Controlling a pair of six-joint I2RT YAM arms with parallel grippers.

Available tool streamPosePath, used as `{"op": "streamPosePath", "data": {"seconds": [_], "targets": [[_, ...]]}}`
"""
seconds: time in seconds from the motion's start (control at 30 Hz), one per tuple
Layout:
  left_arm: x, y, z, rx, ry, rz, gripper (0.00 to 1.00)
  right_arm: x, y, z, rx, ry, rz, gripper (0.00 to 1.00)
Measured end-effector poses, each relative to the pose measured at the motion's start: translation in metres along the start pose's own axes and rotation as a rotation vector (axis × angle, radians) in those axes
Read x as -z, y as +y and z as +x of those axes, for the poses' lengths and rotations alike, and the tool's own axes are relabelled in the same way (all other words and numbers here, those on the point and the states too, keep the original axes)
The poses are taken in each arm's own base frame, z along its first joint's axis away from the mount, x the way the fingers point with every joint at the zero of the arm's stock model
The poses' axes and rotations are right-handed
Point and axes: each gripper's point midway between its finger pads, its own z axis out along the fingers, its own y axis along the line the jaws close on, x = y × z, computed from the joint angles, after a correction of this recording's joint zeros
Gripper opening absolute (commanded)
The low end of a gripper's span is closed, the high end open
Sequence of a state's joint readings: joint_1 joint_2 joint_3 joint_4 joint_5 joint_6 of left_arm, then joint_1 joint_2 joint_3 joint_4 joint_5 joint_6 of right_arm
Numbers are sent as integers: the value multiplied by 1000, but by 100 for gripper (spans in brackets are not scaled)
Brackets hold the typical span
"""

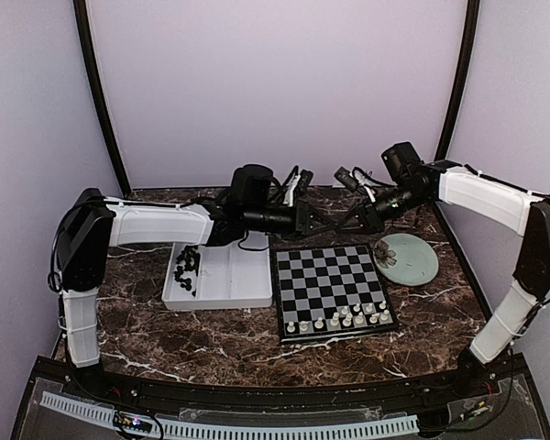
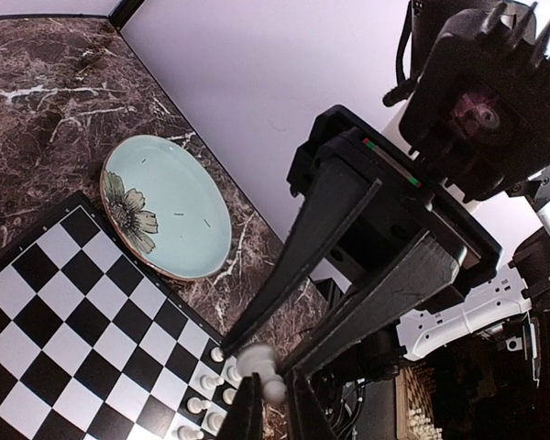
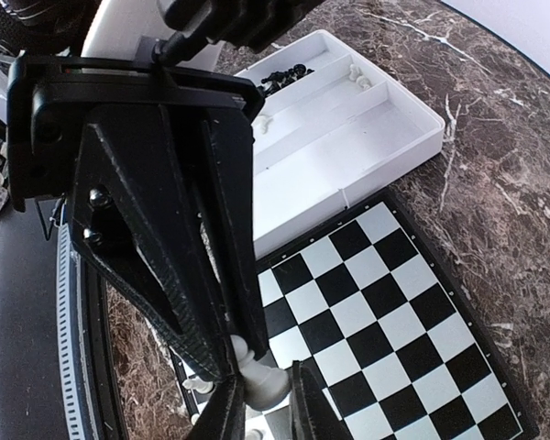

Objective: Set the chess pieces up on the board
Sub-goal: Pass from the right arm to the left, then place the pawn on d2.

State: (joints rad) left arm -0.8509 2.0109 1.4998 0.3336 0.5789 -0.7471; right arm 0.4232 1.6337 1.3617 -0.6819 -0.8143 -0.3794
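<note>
One white chess piece (image 2: pixel 257 357) is held in the air above the far edge of the board (image 1: pixel 330 284), between the tips of both claws. The left claw (image 2: pixel 273 396) is pressed together and pinches this piece. The right claw (image 3: pixel 266 396) meets it from the opposite side, with one finger on each side of the same piece. Whether those fingers press on the piece cannot be told.

The board lies flat at the centre of the counter (image 1: pixel 165 339). White pieces (image 1: pixel 348 319) fill its near row. More stand in the second row, toward the near right corner. All other squares are bare.

A white tray (image 1: pixel 229 275) sits just beside the left edge of the board. Black pieces (image 1: pixel 185 270) lie heaped in its left compartment. A pale green plate (image 1: pixel 414 264) with a flower motif rests on the counter near the far right corner of the board.
</note>
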Motion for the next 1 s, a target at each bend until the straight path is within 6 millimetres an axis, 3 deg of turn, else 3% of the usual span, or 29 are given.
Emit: {"op": "streamPosePath", "data": {"seconds": [0.1,0.2,0.37,0.53,0.63,0.83,1.0], "targets": [[0,-2,-1,-19,15,-1,6,3,1,1,17,2,13,40],[0,-7,-2,-49,31,1,6,8,1,3,36,9,22,49],[0,-13,-11,-132,34,-33,6,22,17,14,0,8,-92,54],[3,-7,-5,-220,103,-108,7,57,11,28,-65,-40,-140,55],[4,-6,1,-283,155,-151,7,65,7,39,-112,-69,-157,55],[-7,-13,33,-437,317,-218,7,53,-8,80,-216,-15,-65,55],[-19,2,82,-527,486,-276,7,59,-17,74,-186,-30,33,55]]}}
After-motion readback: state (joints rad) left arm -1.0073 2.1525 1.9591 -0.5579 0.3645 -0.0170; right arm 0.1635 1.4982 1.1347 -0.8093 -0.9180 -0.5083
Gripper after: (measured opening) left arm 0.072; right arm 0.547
